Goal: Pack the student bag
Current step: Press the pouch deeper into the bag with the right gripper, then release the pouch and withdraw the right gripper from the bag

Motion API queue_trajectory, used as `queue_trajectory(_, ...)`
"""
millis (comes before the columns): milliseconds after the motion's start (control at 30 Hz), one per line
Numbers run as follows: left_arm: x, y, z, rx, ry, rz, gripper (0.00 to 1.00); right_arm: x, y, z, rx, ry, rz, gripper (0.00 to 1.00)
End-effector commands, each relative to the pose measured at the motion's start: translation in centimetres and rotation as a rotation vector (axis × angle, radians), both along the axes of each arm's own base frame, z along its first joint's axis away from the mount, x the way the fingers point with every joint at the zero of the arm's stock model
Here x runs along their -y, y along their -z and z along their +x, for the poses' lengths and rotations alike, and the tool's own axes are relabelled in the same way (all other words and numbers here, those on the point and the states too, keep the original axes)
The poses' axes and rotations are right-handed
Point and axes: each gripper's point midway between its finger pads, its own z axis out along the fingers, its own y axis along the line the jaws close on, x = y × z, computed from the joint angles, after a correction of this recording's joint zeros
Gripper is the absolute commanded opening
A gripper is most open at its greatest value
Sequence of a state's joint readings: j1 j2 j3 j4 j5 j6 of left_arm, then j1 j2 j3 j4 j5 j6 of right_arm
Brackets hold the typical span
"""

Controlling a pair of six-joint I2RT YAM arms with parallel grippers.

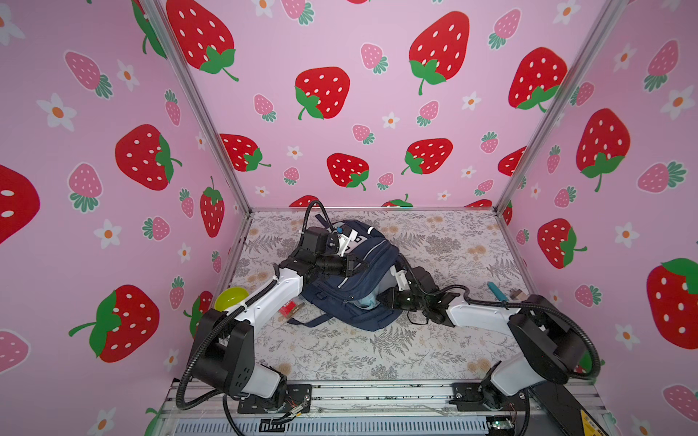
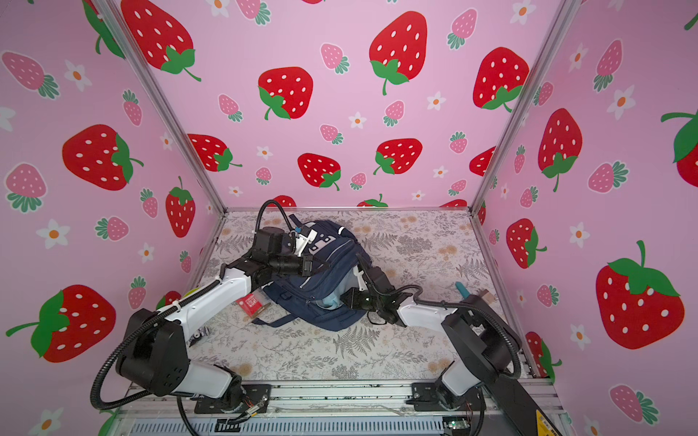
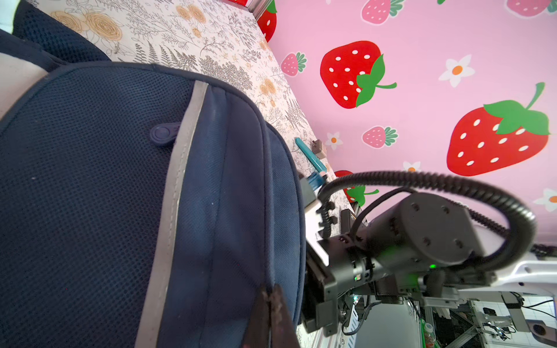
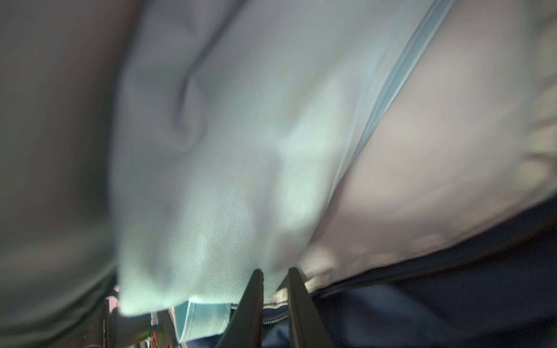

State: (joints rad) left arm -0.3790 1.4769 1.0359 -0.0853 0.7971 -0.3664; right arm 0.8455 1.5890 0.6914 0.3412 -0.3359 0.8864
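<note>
Aluminium base rail [image 1: 377,392] carries both arms at the near edge of the floral-printed surface [image 1: 359,355]. Past it, left of centre, a flat red printed packet [image 2: 250,303] lies just beside the large navy blue fabric backpack [image 1: 353,290], which slumps mid-surface with its main zip gaping toward the right arm. The right gripper [image 4: 276,271] sits at that mouth, its fingers [image 4: 251,304] a sliver apart against a pale blue-green woven cloth item [image 4: 226,165]; whether they pinch it cannot be told. Farther back, the left gripper [image 3: 271,293], fingers [image 3: 281,316] pressed fully together, appears to pinch the backpack's upper lip and hold it raised. The step looks like feeding the cloth inside. Doing it well likely means holding that lip high and steady while the right arm pushes the cloth deep past the zip teeth [image 4: 327,293] before letting go, then backs out straight so nothing drags out. Only the right wrist view shows the cloth's weave and light blue trim; in both top views it is a mere sliver. The left wrist view alone shows the round navy zip pull [image 3: 162,135] beside a grey stripe [image 3: 180,180], and looks closest at the teal pen-like stick [image 3: 310,155] and small brown block [image 3: 319,147] by the right wall. A yellow-green plastic bowl [image 1: 231,298] shows plainly in a top view only.
</note>
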Motion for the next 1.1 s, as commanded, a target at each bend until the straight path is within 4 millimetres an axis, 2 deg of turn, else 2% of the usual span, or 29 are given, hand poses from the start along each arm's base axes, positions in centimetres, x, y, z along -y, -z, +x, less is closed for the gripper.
queue_trajectory(0,2.1,-5.1,0.3,0.116,0.088,-0.1,0.0,-2.6,-1.8,0.5,0.034,-0.035,0.078,0.18)
queue_trajectory(233,3.8,-4.2,-0.5,0.092,0.129,-0.09,0.0,-6.5,-3.9,4.1,0.075,-0.002,0.198,0.2)
queue_trajectory(367,3.9,-3.7,-0.9,0.07,0.13,-0.105,0.0,-6.5,-4.3,5.6,0.096,0.031,0.202,0.26)
queue_trajectory(467,3.2,-3.1,0.1,0.063,0.081,-0.083,0.0,-4.3,-4.5,5.3,0.119,0.08,0.152,0.33)
queue_trajectory(567,2.2,-2.4,1.5,0.037,0.015,-0.062,0.0,-0.5,-4.5,4.6,0.152,0.154,0.035,0.48)
queue_trajectory(700,1.3,-1.2,2.7,-0.005,-0.053,-0.013,0.01,4.8,-4.3,3.4,0.167,0.247,-0.156,0.6)
queue_trajectory(733,1.2,-1.2,2.8,-0.011,-0.058,-0.01,0.07,5.9,-4.0,3.1,0.159,0.261,-0.199,0.61)
queue_trajectory(767,1.2,-1.2,2.6,-0.016,-0.06,-0.013,0.14,7.0,-3.8,2.7,0.155,0.27,-0.244,0.61)
queue_trajectory(867,1.4,-1.5,1.7,-0.002,-0.051,-0.021,0.27,9.4,-4.1,1.5,0.164,0.298,-0.302,0.6)
queue_trajectory(967,1.3,-1.6,0.1,0.02,-0.068,0.029,0.35,10.8,-4.8,0.7,0.192,0.325,-0.293,0.6)
queue_trajectory(1067,-0.3,-1.6,-1.9,0.024,-0.152,0.092,0.39,11.3,-5.8,0.1,0.232,0.328,-0.291,0.58)
